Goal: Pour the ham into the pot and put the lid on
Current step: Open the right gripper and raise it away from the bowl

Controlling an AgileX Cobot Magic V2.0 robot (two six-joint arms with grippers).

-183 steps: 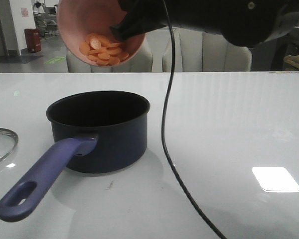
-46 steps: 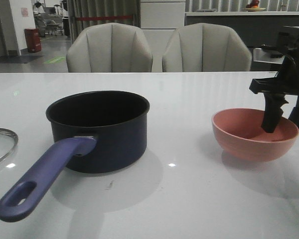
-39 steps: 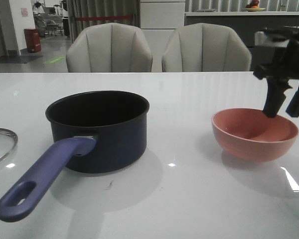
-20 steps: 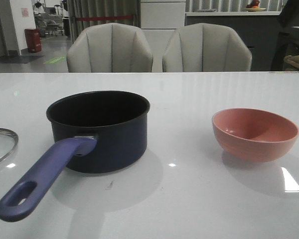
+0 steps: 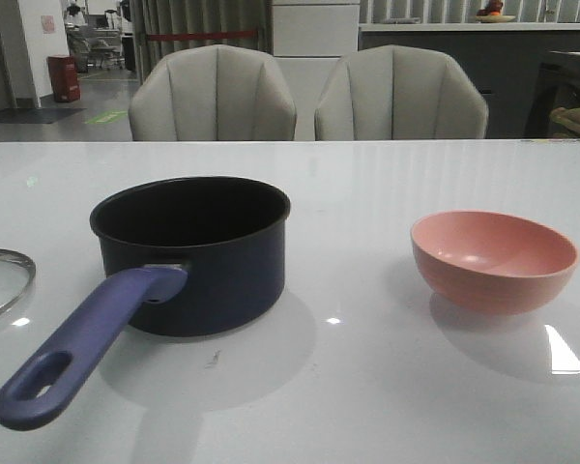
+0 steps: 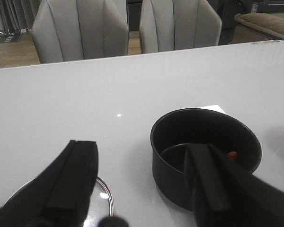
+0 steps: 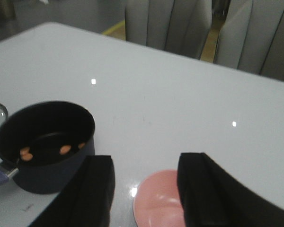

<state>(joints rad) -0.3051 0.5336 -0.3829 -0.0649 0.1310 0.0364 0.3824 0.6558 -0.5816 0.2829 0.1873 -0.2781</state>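
Ham (image 7: 65, 150) lies in the pot (image 5: 191, 253), bowl (image 5: 493, 259) empty on the bench (image 5: 387, 387). Next is the lid (image 5: 2, 282), left of the pot: the left end effector (image 6: 142, 189), wide open and empty, should pinch its knob squarely, lift level, centre it. Right end effector (image 7: 144, 189) open, empty.

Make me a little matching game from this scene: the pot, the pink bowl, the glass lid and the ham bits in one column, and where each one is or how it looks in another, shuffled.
Things:
1. pot
2. pink bowl
3. lid
4. ham

Descriptions:
A. lying on the table at the far left edge of the front view
B. empty, standing on the right of the table
C. orange pieces on a black pan bottom
D. dark navy, uncovered, with a long handle

Pairs: 1-D, 2-B, 3-A, 4-C
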